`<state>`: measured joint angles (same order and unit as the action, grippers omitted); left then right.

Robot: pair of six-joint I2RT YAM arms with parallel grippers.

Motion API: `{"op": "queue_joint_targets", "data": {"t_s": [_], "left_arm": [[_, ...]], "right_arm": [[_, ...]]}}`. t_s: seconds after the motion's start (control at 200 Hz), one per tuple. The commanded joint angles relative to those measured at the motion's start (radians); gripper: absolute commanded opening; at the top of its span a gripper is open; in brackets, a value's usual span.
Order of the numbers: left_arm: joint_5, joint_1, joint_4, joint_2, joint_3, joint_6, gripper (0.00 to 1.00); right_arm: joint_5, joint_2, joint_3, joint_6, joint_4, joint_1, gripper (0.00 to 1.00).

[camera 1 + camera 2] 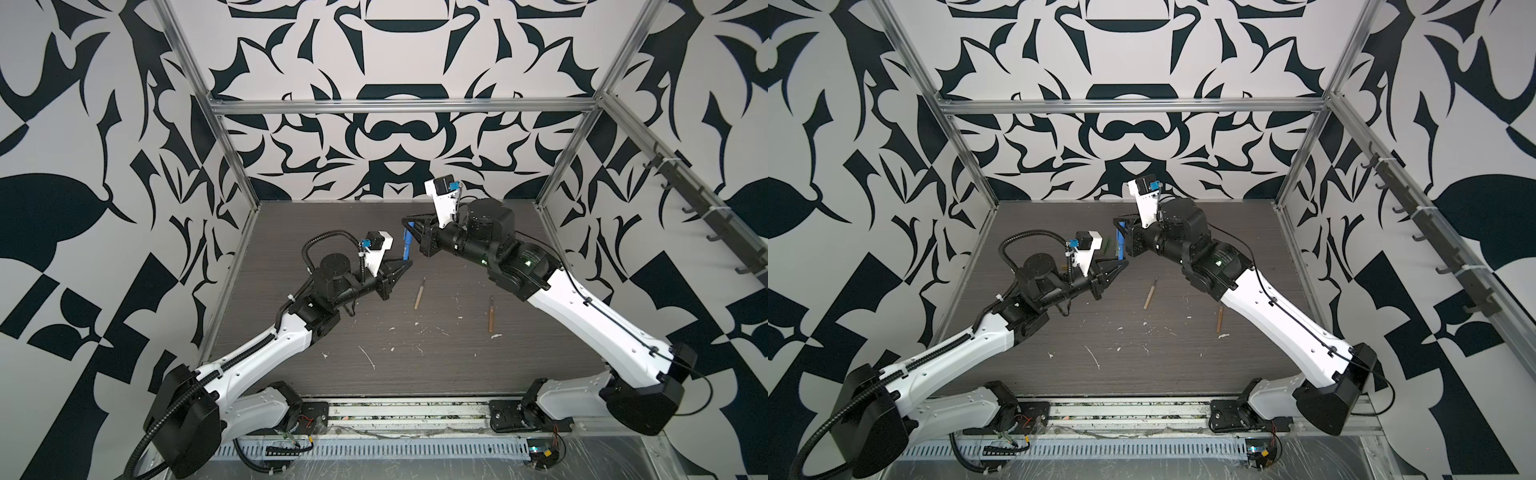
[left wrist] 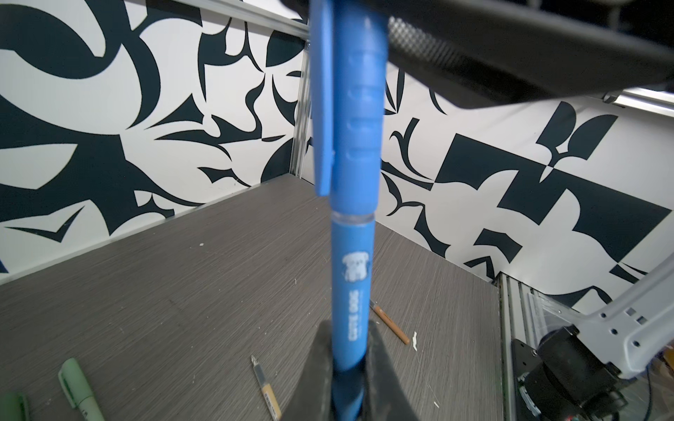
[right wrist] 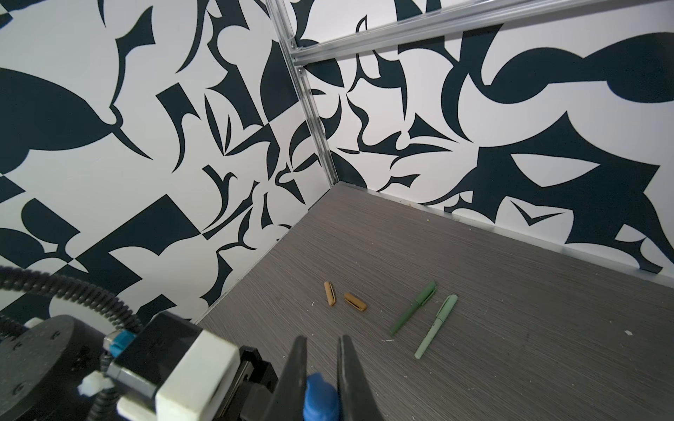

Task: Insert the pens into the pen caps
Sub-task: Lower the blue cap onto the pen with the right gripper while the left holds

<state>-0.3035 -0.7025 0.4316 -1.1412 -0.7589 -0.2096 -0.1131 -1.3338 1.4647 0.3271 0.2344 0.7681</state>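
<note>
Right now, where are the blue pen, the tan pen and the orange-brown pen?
blue pen (image 2: 352, 291): in the left wrist view, on its barrel by the white print.
tan pen (image 1: 419, 293): in a top view, middle of its barrel.
orange-brown pen (image 1: 491, 314): in a top view, middle of its barrel.

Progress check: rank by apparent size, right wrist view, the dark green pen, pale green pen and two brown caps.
1. pale green pen, dark green pen: alike, unranked.
2. Both brown caps: alike.

Black-and-white patterned walls, grey woodgrain tabletop
</note>
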Motion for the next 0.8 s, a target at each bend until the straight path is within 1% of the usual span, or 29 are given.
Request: {"op": "queue_joint_targets", "data": {"t_s": [0.0, 0.19, 0.345, 0.485, 0.795], "left_arm": [[0.053, 0.006, 0.068, 0.052, -0.024, -0.030, 0.00], [0.141, 0.005, 0.090, 0.066, -0.050, -0.050, 0.00], [0.155, 0.009, 0.067, 0.061, -0.132, -0.048, 0.00], [0.182, 0.016, 0.119, 0.043, -0.176, -0.045, 0.00], [0.182, 0.048, 0.171, -0.021, -0.285, -0.049, 0.00]], "right_arm": [[-0.034, 0.035, -0.073, 0.046, -0.010, 0.005, 0.01], [-0.037, 0.063, -0.181, 0.094, -0.061, 0.006, 0.00], [-0.057, 0.067, -0.235, 0.110, -0.072, 0.008, 0.00], [-0.072, 0.070, -0.276, 0.122, -0.075, 0.013, 0.00], [-0.090, 0.108, -0.408, 0.135, -0.085, 0.018, 0.00]]}}
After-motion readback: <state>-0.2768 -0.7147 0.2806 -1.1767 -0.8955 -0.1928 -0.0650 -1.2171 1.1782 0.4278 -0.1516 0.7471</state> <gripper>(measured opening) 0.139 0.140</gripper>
